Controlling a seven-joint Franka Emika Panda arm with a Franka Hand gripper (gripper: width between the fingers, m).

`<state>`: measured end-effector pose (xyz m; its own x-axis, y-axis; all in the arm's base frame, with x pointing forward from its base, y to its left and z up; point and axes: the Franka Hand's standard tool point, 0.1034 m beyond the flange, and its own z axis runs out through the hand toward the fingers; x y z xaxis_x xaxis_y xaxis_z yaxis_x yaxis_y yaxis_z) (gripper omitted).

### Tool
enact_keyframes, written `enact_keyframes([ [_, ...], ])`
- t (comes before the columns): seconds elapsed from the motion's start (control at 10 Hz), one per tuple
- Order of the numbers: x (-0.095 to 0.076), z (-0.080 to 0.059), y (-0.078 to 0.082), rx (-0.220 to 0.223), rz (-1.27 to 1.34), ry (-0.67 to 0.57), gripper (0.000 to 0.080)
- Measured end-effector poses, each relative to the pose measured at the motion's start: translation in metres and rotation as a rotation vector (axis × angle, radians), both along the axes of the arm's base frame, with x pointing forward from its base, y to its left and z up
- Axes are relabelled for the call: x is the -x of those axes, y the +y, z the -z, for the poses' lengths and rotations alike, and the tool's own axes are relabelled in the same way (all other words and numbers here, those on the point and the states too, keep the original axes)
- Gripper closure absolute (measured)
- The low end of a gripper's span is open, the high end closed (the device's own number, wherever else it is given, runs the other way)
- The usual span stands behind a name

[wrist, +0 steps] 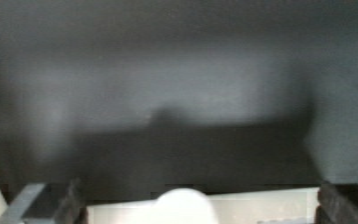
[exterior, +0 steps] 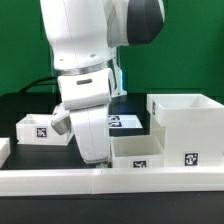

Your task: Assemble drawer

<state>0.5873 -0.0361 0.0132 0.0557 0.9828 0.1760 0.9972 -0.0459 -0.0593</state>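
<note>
A low white drawer [exterior: 136, 151] with a tag on its front stands right of the middle, against the big white box [exterior: 186, 120]. A second small white tagged drawer [exterior: 34, 128] stands at the exterior view's left. My gripper [exterior: 97, 156] hangs low over the table at the middle drawer's left wall. In the wrist view the gripper [wrist: 197, 204] has its dark fingers [wrist: 59, 203] far apart, so it is open. A blurred white edge [wrist: 265, 212] and a rounded white lump [wrist: 183, 204] lie between them. I cannot tell whether they touch the fingers.
Long white rails [exterior: 60, 181] edge the table's front. The marker board [exterior: 126, 122] lies flat behind the middle drawer. A black cable runs behind the arm. The table is black.
</note>
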Motion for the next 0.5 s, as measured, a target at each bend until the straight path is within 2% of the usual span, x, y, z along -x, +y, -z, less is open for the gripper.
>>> enact_keyframes([
  [0.2,-0.001,0.001,0.01,-0.007,-0.026,0.0,0.0151],
  [0.5,-0.006,-0.001,0.022,0.014,-0.075,-0.017,0.0151],
])
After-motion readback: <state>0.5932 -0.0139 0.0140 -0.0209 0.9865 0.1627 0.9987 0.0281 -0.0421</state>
